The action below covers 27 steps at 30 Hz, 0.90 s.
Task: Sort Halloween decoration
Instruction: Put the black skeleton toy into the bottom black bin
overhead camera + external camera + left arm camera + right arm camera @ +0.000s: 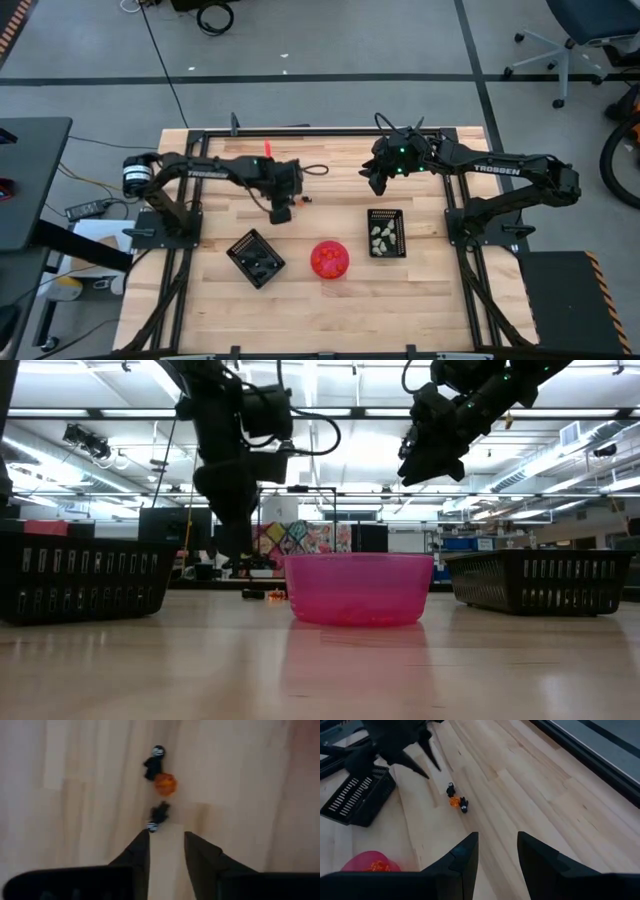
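Observation:
Three tiny Halloween decoration pieces lie together on the bare wood behind the bowl: a black one [155, 762], an orange one [165, 784] and another black one [159, 815]. The right wrist view shows them as a cluster [456, 800]. My left gripper [166, 840] hovers open just short of them, pointing steeply down, with nothing between its fingers; in the high view it [283, 213] is beside the pieces [300, 201]. My right gripper [497, 845] waits open and raised at the far middle of the table [378, 182].
A round pink bowl [329, 259] with orange pieces sits near the table's middle front. A black grid tray [255, 257] with dark pieces lies to its left. Another black tray [386, 232], to its right, holds pale pieces. Bare wood lies around the three loose pieces.

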### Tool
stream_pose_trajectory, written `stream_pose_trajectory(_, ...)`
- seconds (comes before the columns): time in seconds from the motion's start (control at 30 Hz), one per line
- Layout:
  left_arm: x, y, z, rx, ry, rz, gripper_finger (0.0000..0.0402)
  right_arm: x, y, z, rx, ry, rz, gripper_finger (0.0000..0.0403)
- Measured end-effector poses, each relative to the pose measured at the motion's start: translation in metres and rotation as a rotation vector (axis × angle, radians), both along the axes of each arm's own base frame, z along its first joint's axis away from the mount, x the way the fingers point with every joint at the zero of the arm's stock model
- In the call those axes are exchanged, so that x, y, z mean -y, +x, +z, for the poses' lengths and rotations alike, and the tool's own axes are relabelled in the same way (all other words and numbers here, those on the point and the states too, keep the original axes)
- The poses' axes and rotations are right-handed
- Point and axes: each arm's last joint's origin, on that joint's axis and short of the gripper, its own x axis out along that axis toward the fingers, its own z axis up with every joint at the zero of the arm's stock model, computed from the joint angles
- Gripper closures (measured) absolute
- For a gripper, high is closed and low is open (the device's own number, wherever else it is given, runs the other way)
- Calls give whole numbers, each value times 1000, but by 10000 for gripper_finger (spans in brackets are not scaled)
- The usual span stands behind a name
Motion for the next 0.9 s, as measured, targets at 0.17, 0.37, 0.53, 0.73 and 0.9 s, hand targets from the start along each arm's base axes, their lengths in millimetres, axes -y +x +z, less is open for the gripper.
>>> stream_pose_trajectory(0.17,-20,-3,-3,-10,13,-77,259,1,0,0,2,9,-29,263)
stream_pose_trajectory(0.37,-28,2,-23,-47,-36,-151,237,1,0,0,5,22,-43,263)
stream_pose_trajectory(0.53,-22,12,-34,-43,-13,-234,241,1,0,0,4,21,-43,263)
stream_pose_trajectory(0.73,-11,18,-46,-103,53,-275,242,1,0,0,4,22,-44,263)
stream_pose_trajectory(0.9,-7,22,-50,-105,97,-273,242,1,0,0,2,21,-43,263)
